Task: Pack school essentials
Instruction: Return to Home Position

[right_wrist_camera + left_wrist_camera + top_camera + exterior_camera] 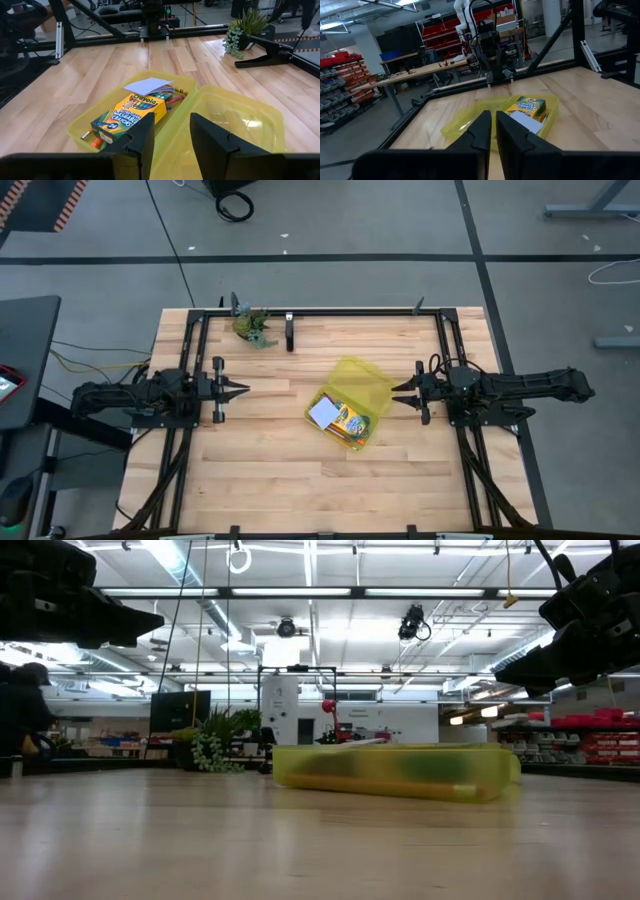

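Near table centre, yellow supply box (378,425): lies open between the two arms; thin translucent plastic, probably light, springy and apt to skid on the wood.
Lid (364,376): folded back flat beside the tray, on the right arm's side.
Crayon box (129,116): flat in the tray, printed face up; light cardboard, crushable, best pinched across its narrow sides.
White pad (148,85): in the tray, touching the crayon box; thin paper, only its edges offer a hold.
Pencils (172,99): loose alongside; slim, likely to roll.
Left gripper (243,390): raised, well apart from the box, fingers almost together, empty.
Right gripper (397,392): raised just beside the lid, fingers moderately parted, empty.
Best hold for closing: the lid's free edge, lightly.
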Controlling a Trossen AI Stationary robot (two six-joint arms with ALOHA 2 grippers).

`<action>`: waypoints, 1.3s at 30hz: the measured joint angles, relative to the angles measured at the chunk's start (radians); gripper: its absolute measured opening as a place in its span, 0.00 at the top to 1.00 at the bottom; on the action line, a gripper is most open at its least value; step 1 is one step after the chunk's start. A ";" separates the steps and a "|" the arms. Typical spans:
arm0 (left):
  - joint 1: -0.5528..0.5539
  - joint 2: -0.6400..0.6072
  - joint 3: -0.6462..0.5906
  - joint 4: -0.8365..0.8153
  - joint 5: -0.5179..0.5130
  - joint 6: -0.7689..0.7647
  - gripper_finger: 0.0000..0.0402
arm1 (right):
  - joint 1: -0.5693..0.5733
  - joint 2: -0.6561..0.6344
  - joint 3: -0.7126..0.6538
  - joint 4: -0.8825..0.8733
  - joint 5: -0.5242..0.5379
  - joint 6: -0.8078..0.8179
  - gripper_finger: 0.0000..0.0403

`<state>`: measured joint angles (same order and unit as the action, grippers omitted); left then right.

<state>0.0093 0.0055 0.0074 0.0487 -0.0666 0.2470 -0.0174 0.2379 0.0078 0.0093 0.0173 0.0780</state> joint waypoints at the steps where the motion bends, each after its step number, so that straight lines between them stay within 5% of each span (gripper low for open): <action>1: 0.000 0.000 0.000 0.000 0.000 0.000 0.91 | 0.000 0.000 0.000 0.000 0.000 0.000 0.67; 39: 0.000 0.000 0.000 0.000 0.000 0.000 0.90 | 0.000 0.000 0.000 0.000 0.000 0.000 0.67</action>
<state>0.0090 0.0055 0.0074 0.0486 -0.0666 0.2466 -0.0174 0.2379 0.0078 0.0093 0.0171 0.0780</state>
